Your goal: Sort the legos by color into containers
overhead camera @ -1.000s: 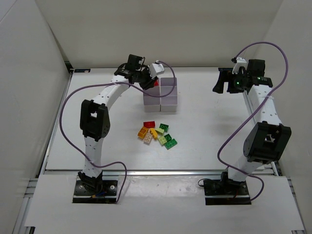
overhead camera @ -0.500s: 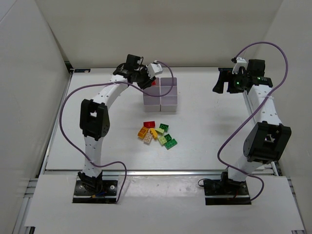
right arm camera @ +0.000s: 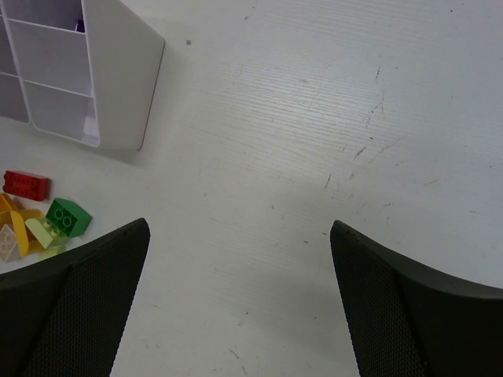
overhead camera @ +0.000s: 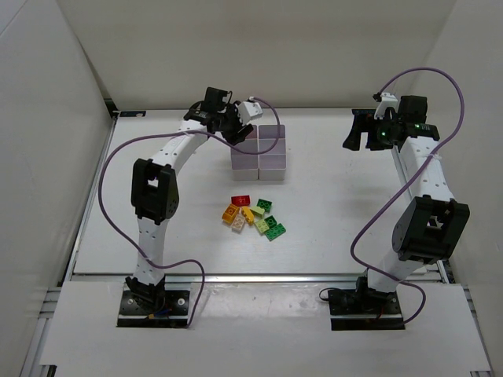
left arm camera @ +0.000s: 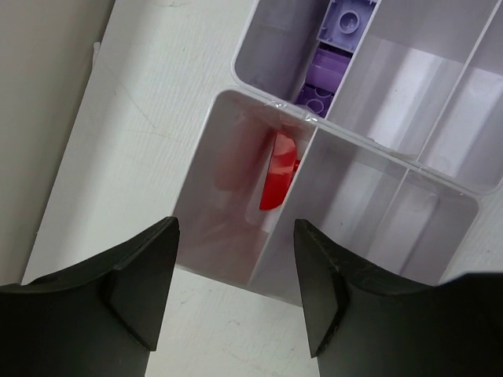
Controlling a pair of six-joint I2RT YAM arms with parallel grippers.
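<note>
The block of translucent-white containers point(overhead camera: 261, 154) stands at the table's back middle. My left gripper point(overhead camera: 242, 132) hovers open and empty over its back left corner. In the left wrist view a red lego point(left arm camera: 278, 172) lies in the bin point(left arm camera: 212, 228) just ahead of my fingers point(left arm camera: 149, 275), and purple legos point(left arm camera: 330, 55) lie in the bin beyond. A pile of loose legos point(overhead camera: 253, 217) in red, orange, yellow, lime and green lies on the table in front of the containers. My right gripper point(overhead camera: 355, 130) is open and empty, high at the back right.
White walls enclose the table on the left, back and right. The right wrist view shows the containers' corner point(right arm camera: 118, 86), a red lego point(right arm camera: 25, 185) and a green lego point(right arm camera: 67, 217) at its left edge, and bare scuffed table ahead.
The red lego that showed at my left gripper's tip over the back left bin now lies in that bin. The gripper has shifted slightly. The right arm has not moved.
</note>
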